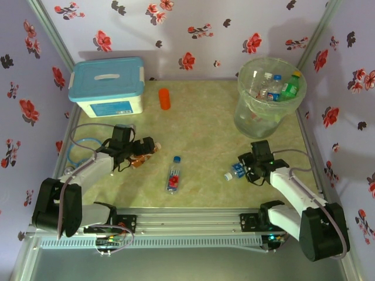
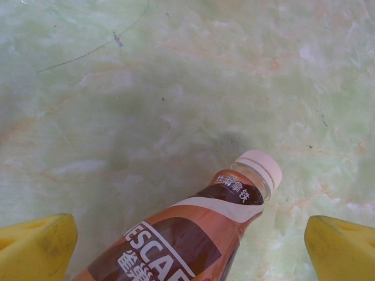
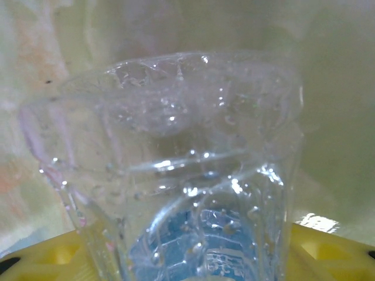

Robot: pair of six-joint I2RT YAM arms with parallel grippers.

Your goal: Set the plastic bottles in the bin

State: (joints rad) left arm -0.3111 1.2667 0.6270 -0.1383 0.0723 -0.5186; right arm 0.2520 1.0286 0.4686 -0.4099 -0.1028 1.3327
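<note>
A brown coffee bottle with a white cap lies on the table between the yellow fingers of my left gripper. The jaws stand wide apart and do not touch it. My right gripper is closed on a clear bottle with a blue label, a finger against each side. Another clear bottle, red-labelled with a blue cap, lies mid-table. An orange bottle stands at the back. The pale-green bin at the back right holds a green bottle and a few clear ones.
A white box with a blue lid stands at the back left. A blue cable loop lies by the left wall. Flowered walls close off three sides, and a metal rail runs along the near edge.
</note>
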